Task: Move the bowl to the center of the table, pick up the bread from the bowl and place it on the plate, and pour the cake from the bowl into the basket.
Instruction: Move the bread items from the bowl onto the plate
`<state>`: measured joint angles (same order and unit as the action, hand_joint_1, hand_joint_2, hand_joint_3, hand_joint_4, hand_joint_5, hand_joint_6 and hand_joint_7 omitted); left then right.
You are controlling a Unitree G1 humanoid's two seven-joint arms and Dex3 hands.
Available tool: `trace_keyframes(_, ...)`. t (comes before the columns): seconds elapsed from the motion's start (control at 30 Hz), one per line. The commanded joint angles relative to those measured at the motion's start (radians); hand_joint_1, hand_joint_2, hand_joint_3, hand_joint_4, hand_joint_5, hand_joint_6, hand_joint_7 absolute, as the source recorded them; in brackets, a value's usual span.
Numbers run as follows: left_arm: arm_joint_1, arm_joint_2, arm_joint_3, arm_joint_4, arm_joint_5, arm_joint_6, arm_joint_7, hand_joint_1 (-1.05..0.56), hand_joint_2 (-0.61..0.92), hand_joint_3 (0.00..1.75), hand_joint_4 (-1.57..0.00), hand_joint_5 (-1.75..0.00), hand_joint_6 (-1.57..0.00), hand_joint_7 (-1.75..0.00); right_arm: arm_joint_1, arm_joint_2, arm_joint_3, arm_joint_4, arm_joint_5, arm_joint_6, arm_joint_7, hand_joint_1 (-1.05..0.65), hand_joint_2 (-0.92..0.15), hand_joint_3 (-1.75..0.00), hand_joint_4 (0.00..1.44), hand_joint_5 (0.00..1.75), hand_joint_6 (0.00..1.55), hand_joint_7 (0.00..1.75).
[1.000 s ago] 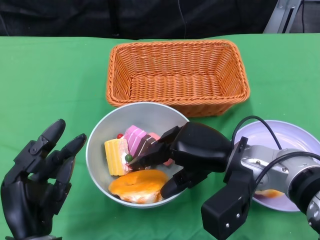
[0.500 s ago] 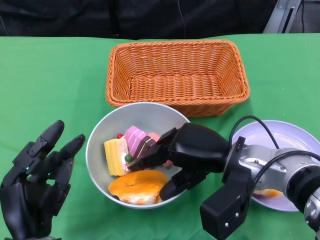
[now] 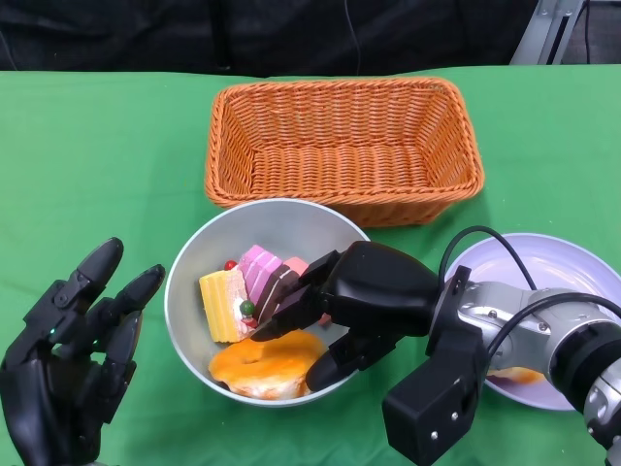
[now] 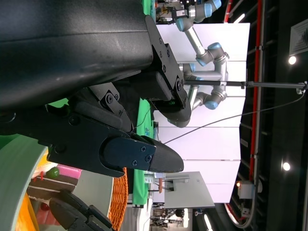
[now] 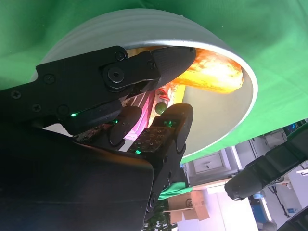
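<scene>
Right hand [image 3: 374, 296] fingers [image 3: 296, 311] part-open over bowl [image 3: 189, 267] rim, grip unclear; bread [image 3: 267, 361] just below fingertips, cake [image 3: 247, 291] beside. Close squarely on bread only. Left hand [image 3: 68, 369] spread, empty.

The head view is evenly and brightly lit from above, sharp throughout; shadows on the green counter [image 3: 116, 146] are soft and short; the bowl [image 3: 199, 257] shows a mild sheen; in the right wrist view the nearby robot hand [image 5: 144, 115] is dark and underexposed; the left wrist view has glaring ceiling lamps.
</scene>
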<state>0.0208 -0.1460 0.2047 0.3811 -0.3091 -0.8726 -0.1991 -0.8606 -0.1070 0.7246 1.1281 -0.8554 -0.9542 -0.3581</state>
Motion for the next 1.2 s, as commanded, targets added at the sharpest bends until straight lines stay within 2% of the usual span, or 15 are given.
trace_keyframes(0.03,0.004,0.008,0.006,0.011,0.002,-0.022,-0.003,-0.61,0.92,0.17,-0.96,0.00,-0.85,0.00,0.000,0.003,0.013,0.013,-0.005,0.006,0.025,-0.73,-0.86,0.00,0.75,0.00,0.88,0.04)
trace_keyframes(0.23,0.002,0.010,0.008,0.024,0.008,-0.034,0.000,-0.60,0.92,0.18,-0.95,0.00,-0.84,0.00,0.001,0.009,0.011,0.015,0.004,0.009,0.031,-0.69,-0.85,0.00,0.78,0.02,0.95,0.05)
trace_keyframes(0.47,0.006,0.008,0.006,0.032,0.002,-0.049,-0.006,-0.60,0.92,0.19,-0.95,0.00,-0.85,0.00,0.009,0.017,0.012,0.016,0.014,0.018,0.052,-0.70,-0.84,0.00,0.78,0.01,0.96,0.03)
trace_keyframes(0.7,0.011,0.007,0.006,0.028,0.006,-0.055,0.000,-0.58,0.92,0.20,-0.96,0.00,-0.85,0.00,0.004,0.025,0.010,0.020,0.040,0.030,0.125,-0.70,-0.83,0.00,0.75,0.00,0.92,0.00)
trace_keyframes(1.03,0.011,0.011,0.005,0.027,0.001,-0.051,-0.003,-0.59,0.92,0.20,-0.95,0.00,-0.84,0.00,-0.008,0.034,0.012,0.009,0.068,0.100,0.239,-0.75,-0.84,0.00,0.74,0.00,0.89,0.00)
trace_keyframes(1.2,0.012,0.010,0.002,0.023,-0.004,-0.043,-0.005,-0.60,0.92,0.20,-0.95,0.00,-0.84,0.00,-0.010,0.030,0.021,-0.003,0.066,0.116,0.263,-0.76,-0.84,0.00,0.75,0.01,0.87,0.00)
